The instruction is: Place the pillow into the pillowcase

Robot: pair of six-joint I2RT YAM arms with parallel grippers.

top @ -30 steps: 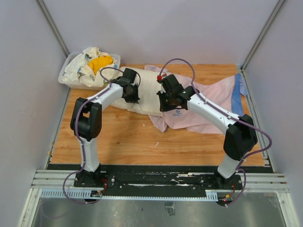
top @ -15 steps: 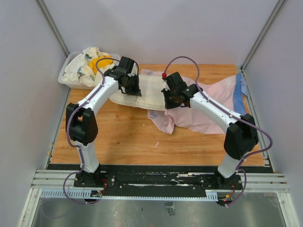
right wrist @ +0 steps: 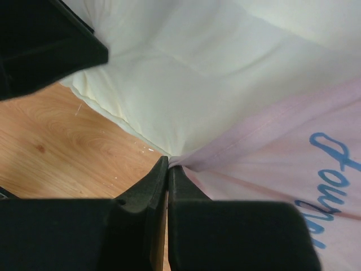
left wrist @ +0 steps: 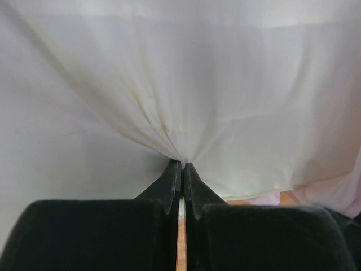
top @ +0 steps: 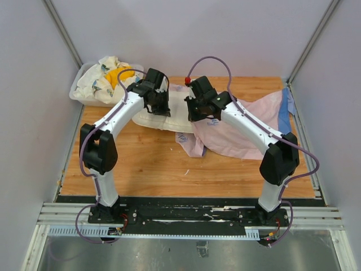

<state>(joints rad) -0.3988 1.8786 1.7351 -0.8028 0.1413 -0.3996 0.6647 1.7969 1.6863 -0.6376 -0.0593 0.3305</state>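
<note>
The cream-white pillow (top: 172, 110) lies at the back middle of the wooden table, its right part under the pillowcase. My left gripper (top: 159, 107) is shut on a pinch of the pillow's fabric (left wrist: 169, 101), which puckers at the fingertips (left wrist: 181, 165). The pillowcase (top: 242, 130) shows its pale pink reverse, with a blue strip at the far right, and spreads to the right. My right gripper (top: 198, 113) is shut on the pillowcase's pink hem (right wrist: 254, 152) right beside the pillow's edge (right wrist: 186, 84). Blue lettering shows through the pink cloth.
A clear plastic bin (top: 79, 90) holding a white-and-yellow cloth bundle (top: 110, 76) stands at the back left corner. Grey walls enclose the table on three sides. Bare wood (top: 152, 164) lies in front of the fabric. The left gripper body (right wrist: 45, 45) shows in the right wrist view.
Both grippers have risen, with pillow and pillowcase still in much the same place. The pink cloth now covers more of the pillow's right end.
</note>
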